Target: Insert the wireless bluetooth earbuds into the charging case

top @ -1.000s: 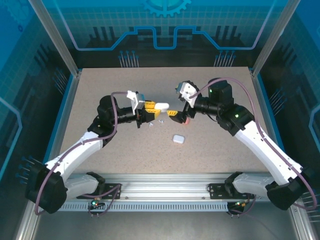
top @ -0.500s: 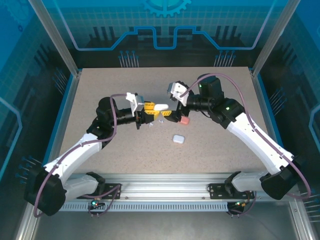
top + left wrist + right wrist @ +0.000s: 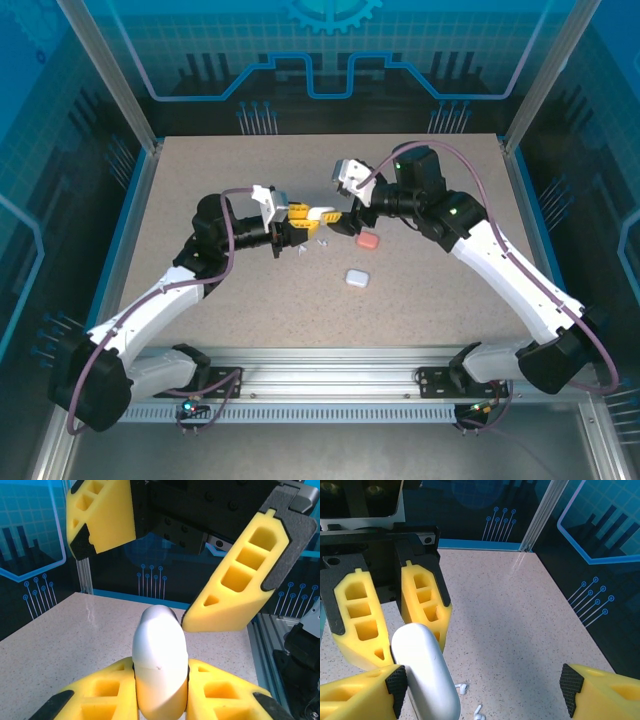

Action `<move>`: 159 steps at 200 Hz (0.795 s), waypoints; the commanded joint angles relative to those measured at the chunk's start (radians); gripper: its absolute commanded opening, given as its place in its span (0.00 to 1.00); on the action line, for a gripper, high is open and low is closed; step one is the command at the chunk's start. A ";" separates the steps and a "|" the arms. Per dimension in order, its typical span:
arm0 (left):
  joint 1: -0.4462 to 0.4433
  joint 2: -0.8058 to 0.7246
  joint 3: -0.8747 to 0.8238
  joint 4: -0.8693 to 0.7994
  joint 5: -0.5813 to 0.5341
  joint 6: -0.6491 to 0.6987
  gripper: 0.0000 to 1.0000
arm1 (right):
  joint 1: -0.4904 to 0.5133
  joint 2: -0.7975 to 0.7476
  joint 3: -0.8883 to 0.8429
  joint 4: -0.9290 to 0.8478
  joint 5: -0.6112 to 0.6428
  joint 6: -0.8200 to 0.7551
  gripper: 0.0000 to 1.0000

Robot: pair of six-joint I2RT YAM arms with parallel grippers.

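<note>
Pinching the free end squarely seems key: the left end effector (image 3: 306,214) clamps the white charging case (image 3: 159,665), and the right end effector (image 3: 340,220) straddles that end, fingers apart. The earbuds (image 3: 461,686) lie on the surface (image 3: 200,180) beneath.

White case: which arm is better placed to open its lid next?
Right, likely. The left gripper is shut on the case, holding it aloft, so it is busy. The right gripper is open, jaws straddling the case's free end.

White case (image 3: 160,665) held aloft, earbuds (image 3: 462,687) lying loose
</note>
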 commanded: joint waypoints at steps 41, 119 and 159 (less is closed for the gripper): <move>-0.010 -0.029 0.002 0.004 0.014 0.023 0.08 | -0.022 0.024 0.051 -0.012 0.043 0.005 0.82; -0.011 -0.034 0.006 -0.007 0.006 0.023 0.08 | -0.014 0.014 0.001 -0.025 -0.084 -0.016 0.84; -0.011 -0.034 0.005 -0.009 0.004 0.025 0.08 | -0.008 0.057 0.044 -0.063 -0.042 -0.034 0.83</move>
